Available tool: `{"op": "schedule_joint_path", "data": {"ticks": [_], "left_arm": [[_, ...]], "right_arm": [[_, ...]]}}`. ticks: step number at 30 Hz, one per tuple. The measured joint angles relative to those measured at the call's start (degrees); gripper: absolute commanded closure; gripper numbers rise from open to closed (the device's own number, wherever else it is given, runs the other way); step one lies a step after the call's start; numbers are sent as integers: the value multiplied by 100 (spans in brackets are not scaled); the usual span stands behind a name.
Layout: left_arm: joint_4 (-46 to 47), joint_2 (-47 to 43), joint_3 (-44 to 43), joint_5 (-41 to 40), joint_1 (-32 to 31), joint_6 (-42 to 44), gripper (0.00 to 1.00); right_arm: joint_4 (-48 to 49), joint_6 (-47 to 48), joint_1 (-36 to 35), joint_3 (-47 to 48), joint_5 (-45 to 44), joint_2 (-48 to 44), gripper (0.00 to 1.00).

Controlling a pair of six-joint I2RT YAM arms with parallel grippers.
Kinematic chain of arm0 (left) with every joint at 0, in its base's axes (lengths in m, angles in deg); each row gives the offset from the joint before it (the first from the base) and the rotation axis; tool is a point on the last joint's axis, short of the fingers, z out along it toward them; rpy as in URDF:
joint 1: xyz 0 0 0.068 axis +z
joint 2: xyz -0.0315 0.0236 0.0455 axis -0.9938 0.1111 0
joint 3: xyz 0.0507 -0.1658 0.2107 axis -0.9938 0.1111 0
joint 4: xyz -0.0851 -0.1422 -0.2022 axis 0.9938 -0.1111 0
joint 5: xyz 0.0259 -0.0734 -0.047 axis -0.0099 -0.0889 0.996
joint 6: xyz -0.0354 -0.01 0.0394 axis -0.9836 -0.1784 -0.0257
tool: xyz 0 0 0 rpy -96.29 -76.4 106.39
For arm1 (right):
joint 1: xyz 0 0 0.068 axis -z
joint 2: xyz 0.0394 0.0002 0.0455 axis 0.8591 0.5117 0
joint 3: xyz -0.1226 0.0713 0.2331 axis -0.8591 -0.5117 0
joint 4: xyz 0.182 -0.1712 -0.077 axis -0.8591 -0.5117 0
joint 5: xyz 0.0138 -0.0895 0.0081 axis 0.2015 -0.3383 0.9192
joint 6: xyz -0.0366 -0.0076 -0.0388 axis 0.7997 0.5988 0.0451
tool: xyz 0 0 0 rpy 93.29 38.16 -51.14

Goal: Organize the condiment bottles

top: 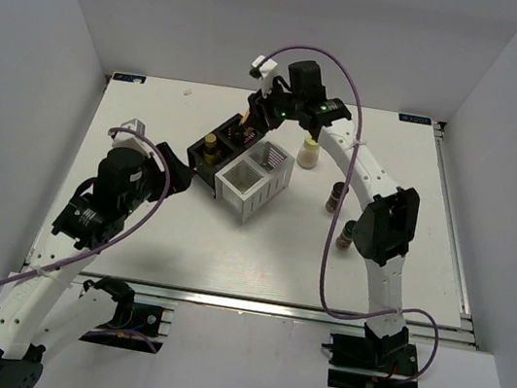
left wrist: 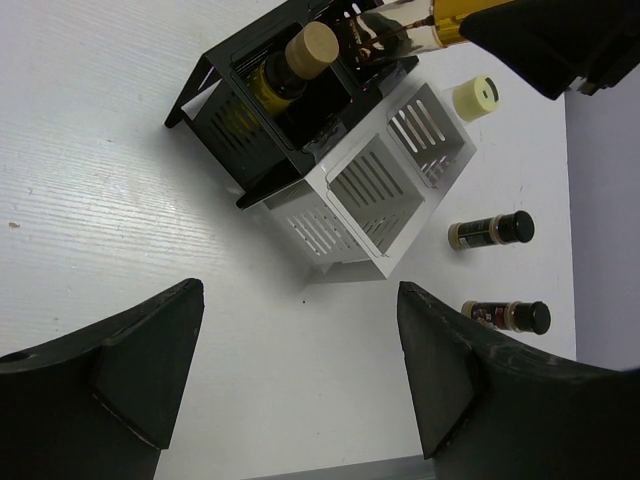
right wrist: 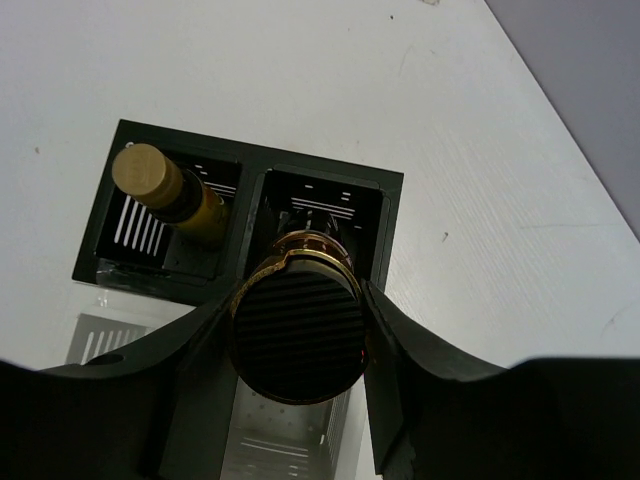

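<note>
Top view
- L gripper (top: 179, 174): you have it high over the table (top: 229, 258), just beside the black box (top: 210, 178). Jaws are spread, nothing between them.
- R gripper (top: 256, 115): reaches across to the far compartment of the black box, clamped on the amber bottle (top: 244, 135).
- Yellow bottle (top: 210, 150): stands in the black box's other compartment, tan cap up.
- White box (top: 255, 205): touches the black box's right side; both its compartments hold nothing.
- Cream jar (top: 309, 153): upright on the table, just right of the white box.
- Far standing bottle (top: 337, 197), near standing bottle (top: 345, 235): both upright, right of the boxes, close to the R arm.

L wrist view
- Your L fingers (left wrist: 130, 370): wide apart, bare table between them.
- Amber bottle: tilted at the frame top, lower end at the black box's rim.
- Standing bottles: black caps point right, apart from each other.

R wrist view
- R jaws: pinch the amber bottle just under its ribbed black cap.
- Position: bottle hangs over the black box's right compartment; can't tell how deep the base sits.
- Yellow bottle: leans in the left compartment.
</note>
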Motion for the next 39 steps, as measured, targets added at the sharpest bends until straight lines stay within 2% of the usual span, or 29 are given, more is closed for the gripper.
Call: {"op": "schedule_joint_path", "data": {"ticks": [7,8,10,11,12,13,16,22,26,29,30,32,33,35,36,39], "left_arm": [[-2,-17,76,2,0,-50,12],[-4,-20,76,2,0,-55,12],[-7,-20,76,2,0,-61,12],[-11,-17,76,2,0,-68,12],[-15,-20,76,2,0,-70,12],[-15,-20,76,4,0,-72,12],[4,-20,76,35,0,-70,12],[245,37,61,376,0,11,12],[509,267,28,715,0,94,16],[699,468,11,1027,0,142,31],[767,542,-11,1156,0,166,40],[850,691,-101,1349,-7,201,49],[911,796,-190,1451,-17,236,58],[1043,997,-363,1567,-98,284,66],[1123,1106,-446,1622,-175,308,69],[1250,1526,-765,1663,-544,400,71]], "right_arm": [[33,63,-76,0,-184,262,97],[39,66,-90,2,-210,315,91],[48,70,-125,4,-256,420,85],[50,81,-136,4,-271,466,70],[70,87,-146,4,-286,514,65],[87,92,-164,4,-308,553,55],[109,101,-186,4,-369,603,39],[286,118,-201,7,-400,608,28],[313,92,-199,9,-400,605,26],[302,4,-197,11,-391,560,26],[291,-55,-190,11,-385,507,26],[267,-155,-157,4,-328,321,26],[260,-229,-138,0,-280,179,26],[271,-345,-72,-66,-184,-212,26],[260,-413,-9,-133,-114,-483,28],[341,-566,341,-553,144,-1408,50]]}}
